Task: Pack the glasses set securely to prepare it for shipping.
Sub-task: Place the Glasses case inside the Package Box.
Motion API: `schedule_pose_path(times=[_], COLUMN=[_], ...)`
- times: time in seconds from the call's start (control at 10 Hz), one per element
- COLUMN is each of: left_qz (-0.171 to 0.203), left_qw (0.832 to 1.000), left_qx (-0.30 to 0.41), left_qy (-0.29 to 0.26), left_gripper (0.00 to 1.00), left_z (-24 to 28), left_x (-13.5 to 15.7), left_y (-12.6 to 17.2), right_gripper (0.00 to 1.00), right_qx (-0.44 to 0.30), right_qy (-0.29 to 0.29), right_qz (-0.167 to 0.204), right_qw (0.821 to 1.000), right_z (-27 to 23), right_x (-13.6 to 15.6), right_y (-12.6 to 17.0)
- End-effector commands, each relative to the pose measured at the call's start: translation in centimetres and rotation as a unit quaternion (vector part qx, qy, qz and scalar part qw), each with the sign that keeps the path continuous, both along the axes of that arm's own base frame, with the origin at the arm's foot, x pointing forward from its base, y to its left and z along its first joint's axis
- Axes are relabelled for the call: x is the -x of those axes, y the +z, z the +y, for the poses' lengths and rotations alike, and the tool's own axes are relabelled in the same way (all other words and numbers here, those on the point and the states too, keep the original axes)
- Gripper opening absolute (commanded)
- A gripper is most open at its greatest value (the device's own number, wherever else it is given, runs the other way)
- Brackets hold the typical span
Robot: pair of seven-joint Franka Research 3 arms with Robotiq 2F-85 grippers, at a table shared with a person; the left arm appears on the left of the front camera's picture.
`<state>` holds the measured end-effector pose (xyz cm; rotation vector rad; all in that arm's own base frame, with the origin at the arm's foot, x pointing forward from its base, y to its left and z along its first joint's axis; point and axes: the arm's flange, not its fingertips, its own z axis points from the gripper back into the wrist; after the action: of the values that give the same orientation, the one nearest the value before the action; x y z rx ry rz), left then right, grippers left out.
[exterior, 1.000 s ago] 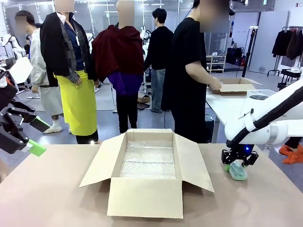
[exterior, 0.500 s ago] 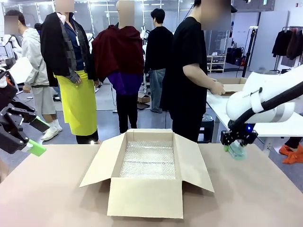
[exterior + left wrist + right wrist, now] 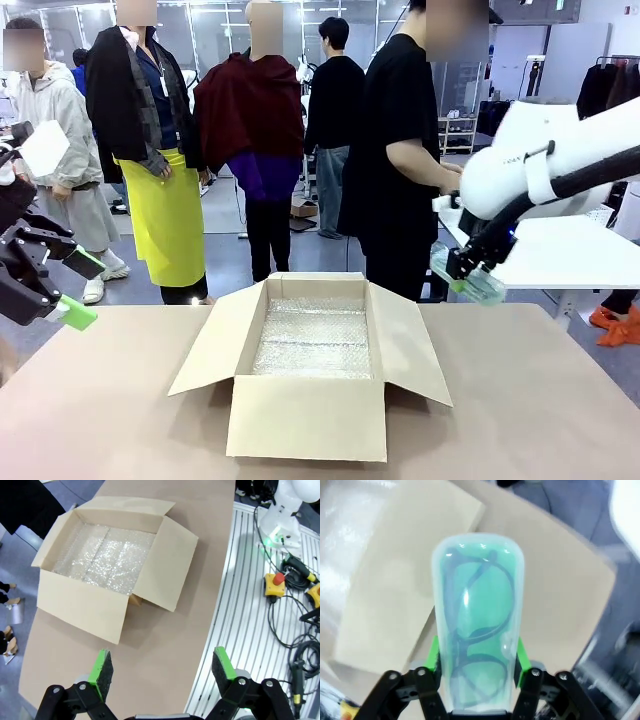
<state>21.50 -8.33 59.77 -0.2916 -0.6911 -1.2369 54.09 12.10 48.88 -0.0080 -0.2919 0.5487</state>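
**Placement approach**
Right fingers [image 3: 521, 659] clamp the mint-green case [image 3: 477, 625] by its long sides, aloft over the surface [image 3: 540, 400] near the right flap of the carton [image 3: 306, 415]. Lower it flat onto the bubble wrap [image 3: 312, 338]; release only once seated. Left fingers [image 3: 104, 666] stand apart, empty.

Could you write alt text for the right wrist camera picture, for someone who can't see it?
A see-through mint-green glasses case, dark-framed glasses visible inside, is clamped between the green pads of the right end effector. Below it, blurred, lie a cardboard carton flap and the brown table.
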Motion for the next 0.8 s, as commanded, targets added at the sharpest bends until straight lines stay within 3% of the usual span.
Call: schedule_pose_path(times=[0.0,0.1,0.4,0.5,0.7], left_qz=[-0.004,-0.004,-0.004,-0.004,-0.004], left_qw=[1.0,1.0,1.0,1.0,1.0], left_qx=[0.0,0.0,0.0,0.0,0.0], left_qy=[-0.008,-0.008,-0.008,-0.008,-0.008], left_gripper=[1.0,1.0,1.0,1.0,1.0], left_z=[0.1,0.1,0.1,0.1,0.1], left_x=[0.0,0.0,0.0,0.0,0.0], left_y=[0.1,0.1,0.1,0.1,0.1], right_gripper=[0.31,0.31,0.31,0.31,0.31], right_qx=[0.029,0.052,0.09,0.077,0.073], right_qy=[0.3,0.343,0.426,0.407,0.388], right_qz=[-0.005,-0.016,0.004,-0.015,0.001], right_qw=[0.953,0.938,0.9,0.91,0.919], right_z=[1.3,2.3,7.0,7.8,6.9], right_x=[-0.3,-0.6,-0.6,-0.3,0.1], right_y=[1.9,2.6,2.8,2.4,2.9])
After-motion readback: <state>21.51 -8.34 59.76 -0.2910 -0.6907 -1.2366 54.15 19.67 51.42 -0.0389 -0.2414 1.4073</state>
